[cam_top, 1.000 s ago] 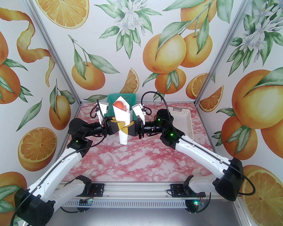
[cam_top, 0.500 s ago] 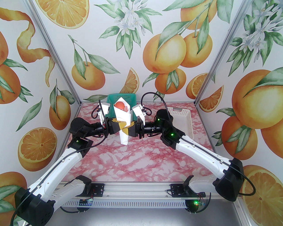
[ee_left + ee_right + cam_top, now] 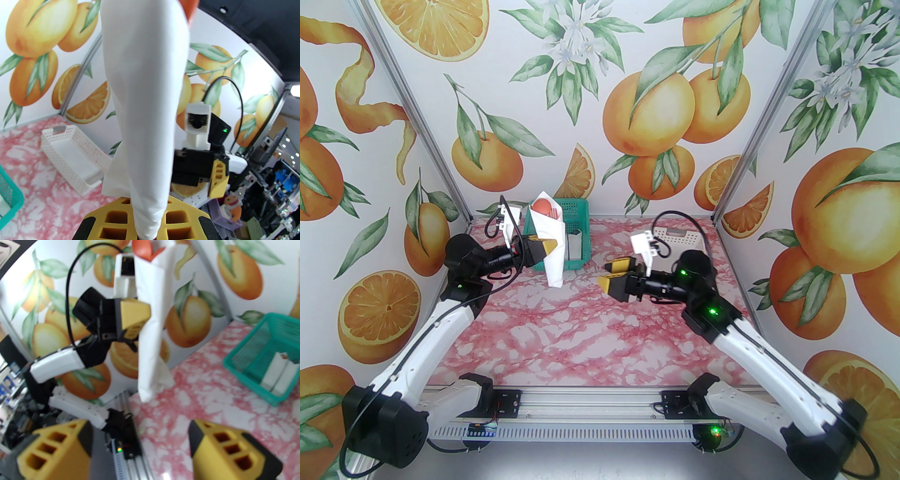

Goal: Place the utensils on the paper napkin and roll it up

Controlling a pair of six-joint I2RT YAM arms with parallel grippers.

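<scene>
Upper left of centre, top view: left gripper (image 3: pixel 551 247) has its fingers pinched on the paper napkin (image 3: pixel 553 232), which is rolled into a slim cone and held upright, off the table, in front of the green basket (image 3: pixel 577 212).
- Utensils: the orange spoon (image 3: pixel 542 206) bowl pokes out of the roll's top, with orange tines beside it. Knife not made out.
- Right gripper (image 3: pixel 610 273), centre right: fingers spread wide, nothing between them, well apart from the roll.
- Green basket holds two white wrapped bundles (image 3: pixel 279 373). White basket (image 3: pixel 678 233) sits at the upper right.

Step, as I judge it: loading and rolling look done, and one arm carries the roll alone. Set-down remains, probably with the bundles in the green basket.

Next move calls for a steady pinch so the loose lower flap does not unwind, then lowering over the basket and releasing only once the roll is supported.

Surface: table (image 3: pixel 590 342) in glossy pink-and-white marble pattern. Room: walls printed with oranges, slices, leaves and blossom; bare metal posts at the corners.
</scene>
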